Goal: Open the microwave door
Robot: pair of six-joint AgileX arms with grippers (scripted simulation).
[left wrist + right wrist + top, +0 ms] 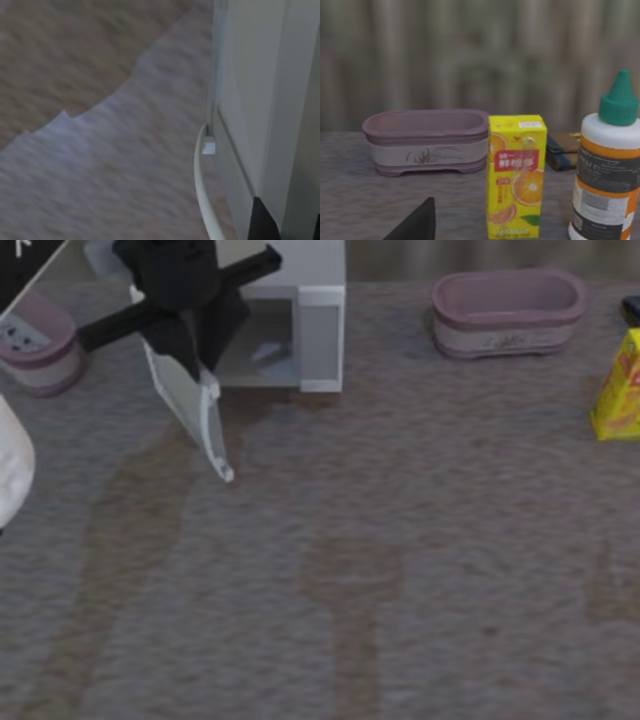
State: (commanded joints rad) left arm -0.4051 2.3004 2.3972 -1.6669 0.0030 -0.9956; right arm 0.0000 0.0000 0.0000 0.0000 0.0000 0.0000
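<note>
The white-grey microwave (pixel 320 330) stands at the back left of the table with its grey interior showing. The microwave door (pixel 185 405) is swung out toward the front left, its white handle bar (pixel 216 435) near the free end. My left gripper (pixel 185 335) hangs over the door's upper edge. In the left wrist view, two black fingers (pixel 262 222) stand on either side of the door panel (pixel 250 100), shut on it, beside the curved handle bar (pixel 202 190). My right gripper (pixel 422 225) is parked off the top view, facing the table's back right.
A pink oval tub (pixel 40 350) sits left of the microwave and another (pixel 508 312) at the back right. A yellow juice box (pixel 618 390), a green-capped bottle (pixel 607 170) and a dark wallet-like item (pixel 565 150) stand at the far right.
</note>
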